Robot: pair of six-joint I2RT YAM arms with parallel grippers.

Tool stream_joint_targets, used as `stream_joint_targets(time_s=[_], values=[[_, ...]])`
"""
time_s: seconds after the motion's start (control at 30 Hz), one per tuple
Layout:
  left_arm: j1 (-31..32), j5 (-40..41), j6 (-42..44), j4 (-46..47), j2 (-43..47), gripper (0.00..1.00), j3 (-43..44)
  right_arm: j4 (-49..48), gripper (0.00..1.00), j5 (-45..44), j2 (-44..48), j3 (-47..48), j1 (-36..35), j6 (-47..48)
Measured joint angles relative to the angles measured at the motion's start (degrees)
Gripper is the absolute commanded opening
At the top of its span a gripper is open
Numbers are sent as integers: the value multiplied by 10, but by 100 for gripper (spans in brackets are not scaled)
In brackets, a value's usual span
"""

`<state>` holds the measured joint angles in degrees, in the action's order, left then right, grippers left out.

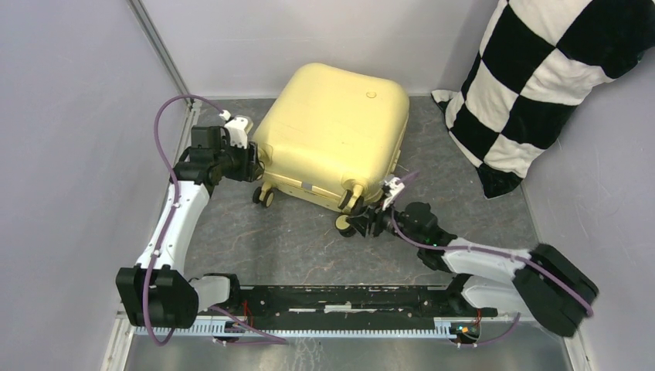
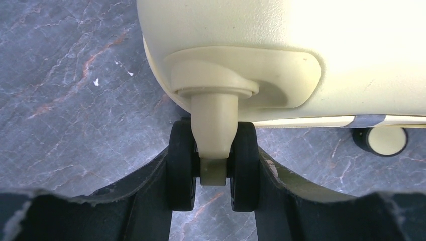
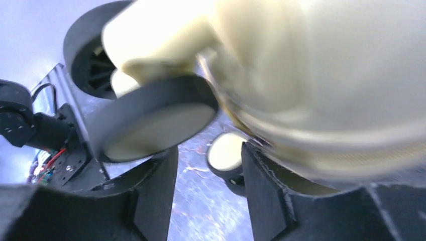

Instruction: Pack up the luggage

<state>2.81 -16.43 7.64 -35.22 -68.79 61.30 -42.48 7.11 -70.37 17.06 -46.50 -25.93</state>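
The luggage [image 1: 332, 131], a pale-yellow hard-shell suitcase, lies closed and flat at the back middle of the table. At its left corner, my left gripper [image 1: 253, 161] is shut on a twin caster wheel [image 2: 182, 165]; in the left wrist view both fingers [image 2: 145, 201] press the outer faces of the black wheels. My right gripper [image 1: 357, 224] is at the near right corner, low by the wheels. In the right wrist view it [image 3: 208, 196] is open with floor and another caster showing between the fingers; a blurred caster [image 3: 155, 125] sits just above the left finger.
A black-and-white checkered pillow [image 1: 548, 77] leans in the back right corner. Grey walls close in on the left, back and right. More casters [image 1: 265, 195] stick out along the suitcase's near side, one of them [image 2: 384, 140] showing in the left wrist view.
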Motion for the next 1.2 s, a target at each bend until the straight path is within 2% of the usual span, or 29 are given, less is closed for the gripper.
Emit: stream_joint_targets(time_s=[0.1,0.17,0.3,0.47,0.7,0.8,0.97,1.03,1.1,1.2], values=[[-26,-27,5,7,5,2,-7,68,66,5,109,-37,45,-13],[-40,-43,9,9,6,2,-12,126,67,-17,165,-47,86,-8],[-49,-57,21,11,20,2,-24,243,62,-62,186,-30,169,7],[-50,-66,37,9,27,2,-32,326,58,-83,91,54,240,19],[-56,-73,65,-14,39,2,-33,385,52,-57,-153,343,271,47],[-66,-73,70,-42,53,2,-33,414,53,-24,-255,458,279,47],[-82,-56,79,-88,76,2,-33,443,66,25,-407,646,269,56],[-84,-45,81,-105,82,2,-32,446,72,32,-444,694,262,66],[-87,-36,82,-119,86,2,-30,434,80,30,-449,694,258,72],[-87,-38,82,-132,87,2,-26,395,87,19,-408,621,263,76]])
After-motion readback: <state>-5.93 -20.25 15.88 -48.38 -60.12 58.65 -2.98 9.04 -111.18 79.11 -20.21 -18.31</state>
